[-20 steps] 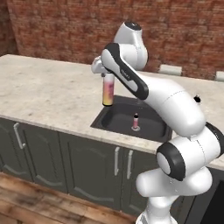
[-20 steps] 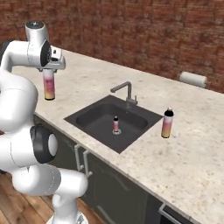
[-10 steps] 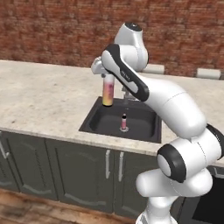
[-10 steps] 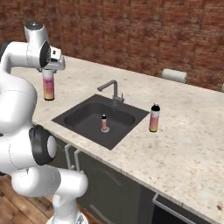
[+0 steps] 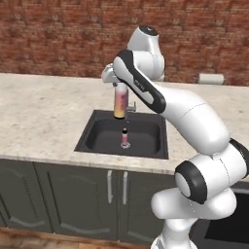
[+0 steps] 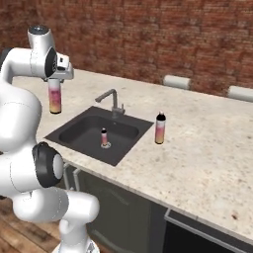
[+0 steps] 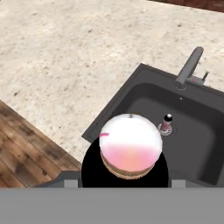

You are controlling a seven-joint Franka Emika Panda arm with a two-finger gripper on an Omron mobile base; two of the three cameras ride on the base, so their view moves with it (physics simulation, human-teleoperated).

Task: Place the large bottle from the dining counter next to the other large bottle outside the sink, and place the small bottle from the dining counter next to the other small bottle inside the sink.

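Observation:
My gripper (image 5: 119,85) is shut on the black cap end of the large bottle (image 5: 120,102), pink above and yellow-orange below. It hangs upright in the air over the left part of the black sink (image 5: 146,127). From the right, the large bottle (image 6: 55,98) hangs under the gripper (image 6: 55,79), left of the sink (image 6: 79,129). The other small bottle (image 5: 125,138) stands at the drain, also seen as a pale bottle (image 6: 104,137) and from above (image 7: 166,123). The other large bottle (image 6: 160,128) stands on the counter just right of the sink. The small bottle and the dining counter are out of view.
A grey faucet (image 6: 111,99) rises behind the sink. Two pale chair backs stand behind the counter's far edge. Beige stone counter (image 5: 44,114) spreads on both sides. Dark cabinet doors (image 5: 73,199) and a wooden floor (image 7: 26,148) lie below.
The whole scene has slid left in both base views, so the base has turned to the right. The large bottle stays in the gripper, in the same pose.

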